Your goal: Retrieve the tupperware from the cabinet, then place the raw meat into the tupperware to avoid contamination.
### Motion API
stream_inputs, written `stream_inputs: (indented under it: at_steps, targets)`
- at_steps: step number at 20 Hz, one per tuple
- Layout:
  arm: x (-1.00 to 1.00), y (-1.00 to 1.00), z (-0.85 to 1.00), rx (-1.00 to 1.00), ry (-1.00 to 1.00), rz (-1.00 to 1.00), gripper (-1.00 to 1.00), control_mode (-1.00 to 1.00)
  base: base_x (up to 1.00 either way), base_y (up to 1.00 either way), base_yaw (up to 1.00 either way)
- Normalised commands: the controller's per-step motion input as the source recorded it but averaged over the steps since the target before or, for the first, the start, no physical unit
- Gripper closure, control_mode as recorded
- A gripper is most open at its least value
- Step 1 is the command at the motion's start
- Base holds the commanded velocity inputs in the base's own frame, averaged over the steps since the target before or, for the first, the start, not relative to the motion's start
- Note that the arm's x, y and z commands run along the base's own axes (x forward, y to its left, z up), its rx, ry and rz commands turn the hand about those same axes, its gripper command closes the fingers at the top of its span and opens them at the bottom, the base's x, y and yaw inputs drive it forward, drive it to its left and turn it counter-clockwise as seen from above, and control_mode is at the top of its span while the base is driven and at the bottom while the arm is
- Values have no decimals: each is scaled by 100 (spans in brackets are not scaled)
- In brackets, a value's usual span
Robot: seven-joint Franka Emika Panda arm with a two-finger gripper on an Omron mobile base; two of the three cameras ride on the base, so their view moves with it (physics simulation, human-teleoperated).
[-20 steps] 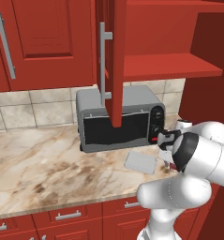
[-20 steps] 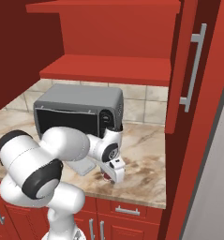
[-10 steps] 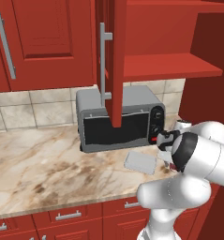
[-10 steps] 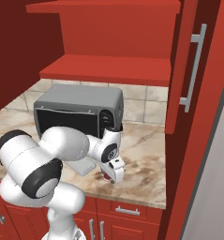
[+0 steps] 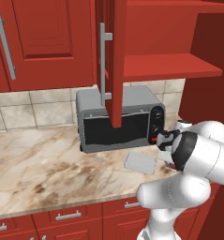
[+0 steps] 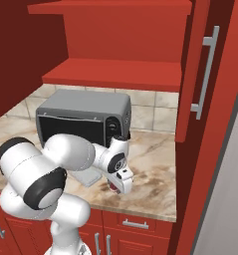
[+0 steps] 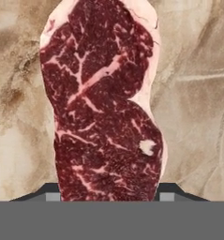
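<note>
Hand view: pointing straight down at the raw meat point(image 7: 104, 108), lying flat on the worktop point(image 7: 197, 93), with the fingers point(image 7: 168, 191) standing one on each side of its near end. Narrowing over the last second from a wide spread to a tighter one, and by now sitting right against the edges of the raw meat; not showing clearly whether already pinching it or just short of that, so not possible to tell. Hardly shifting otherwise, arm and wrist keeping the same low pose near the right end of the worktop, toward its front edge.

Lying out of the cabinet point(image 5: 169, 65) already: the tupperware point(image 5: 140, 162), resting empty on the worktop just in front of the toaster oven point(image 5: 120, 123) and just left of the raw meat. Meaning, most likely, fetching done and picking up the raw meat under way; probably needing only a firm squeeze, a lift and a short carry leftward.
</note>
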Motion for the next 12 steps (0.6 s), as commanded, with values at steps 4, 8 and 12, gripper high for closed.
stream_inputs:
  at_steps: [4, 8, 12]
  targets:
    - [-5, 0, -1, 0, 0, -3, 100, -100, 0, 0, 0]
    - [-17, 0, 11, 0, -1, -5, 100, -100, 0, 0, 0]
    - [-31, 2, 27, -1, -5, -6, 100, -100, 0, 0, 0]
